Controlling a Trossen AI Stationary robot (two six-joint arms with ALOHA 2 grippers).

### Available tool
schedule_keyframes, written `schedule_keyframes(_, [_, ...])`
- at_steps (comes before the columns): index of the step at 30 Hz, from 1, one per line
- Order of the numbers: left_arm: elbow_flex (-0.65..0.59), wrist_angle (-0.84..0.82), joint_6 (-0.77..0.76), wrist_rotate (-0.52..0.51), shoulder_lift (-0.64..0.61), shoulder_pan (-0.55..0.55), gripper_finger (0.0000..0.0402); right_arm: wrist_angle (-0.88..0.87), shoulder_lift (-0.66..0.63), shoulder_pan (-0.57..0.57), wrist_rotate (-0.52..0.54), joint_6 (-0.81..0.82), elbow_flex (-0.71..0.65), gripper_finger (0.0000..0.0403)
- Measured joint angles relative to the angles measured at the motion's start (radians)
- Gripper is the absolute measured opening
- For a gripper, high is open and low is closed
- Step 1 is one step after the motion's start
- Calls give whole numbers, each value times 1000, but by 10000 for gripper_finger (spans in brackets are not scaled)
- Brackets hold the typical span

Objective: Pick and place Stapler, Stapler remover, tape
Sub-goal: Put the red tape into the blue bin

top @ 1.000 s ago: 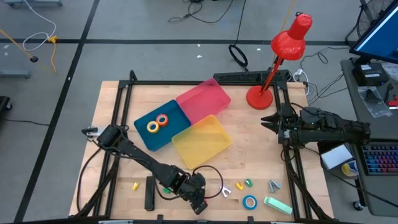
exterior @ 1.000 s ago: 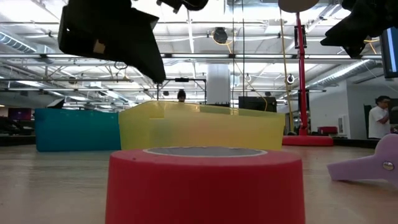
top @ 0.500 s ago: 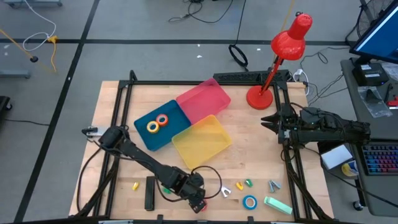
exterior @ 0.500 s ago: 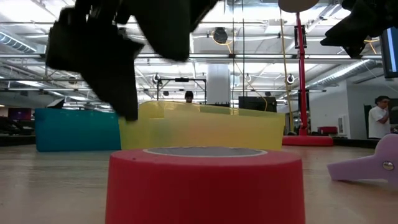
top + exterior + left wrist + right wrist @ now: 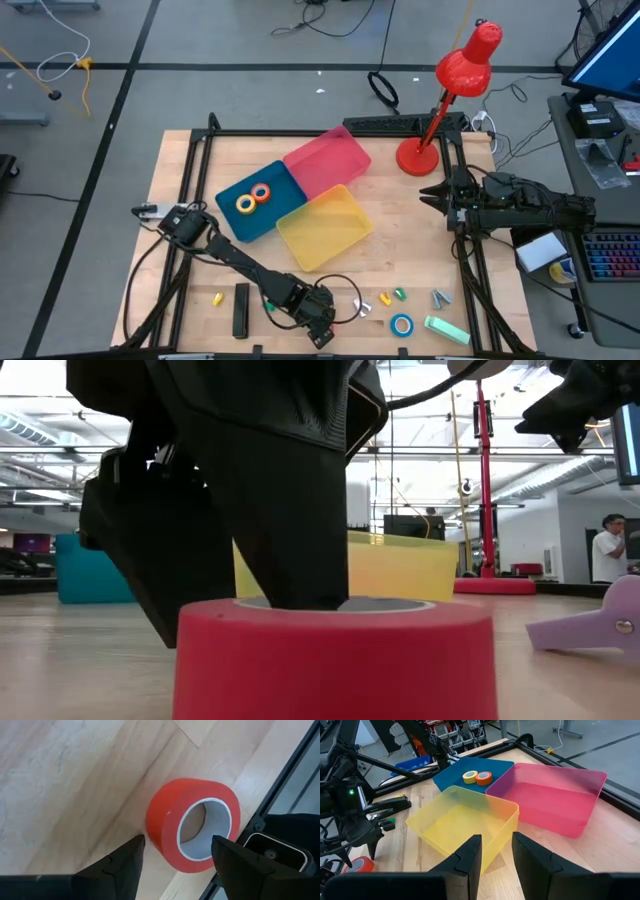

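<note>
The left gripper (image 5: 175, 857) is down at the near table edge, its 2 fingers (image 5: 120, 865) spread apart and straddling the wall of the red tape roll (image 5: 192, 825), which sits on the wood. Beyond that gripper, the blue bin (image 5: 250, 200) holds the yellow tape roll (image 5: 245, 204) and the orange tape roll (image 5: 262, 192) side by side. To its right lies the blue tape roll (image 5: 402, 324). Far right, the right gripper (image 5: 432, 195) hangs beside the red lamp (image 5: 440, 95), fingers slightly parted, holding nothing.

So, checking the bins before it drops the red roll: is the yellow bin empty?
Empty. The right wrist view shows the yellow bin's floor bare; no tape inside.
</note>
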Motion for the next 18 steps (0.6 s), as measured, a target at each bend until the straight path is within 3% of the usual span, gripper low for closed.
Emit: schedule_keyframes(18, [4, -107, -99, -8, 0, 14, 232, -29, 0, 0, 0, 1, 0, 100])
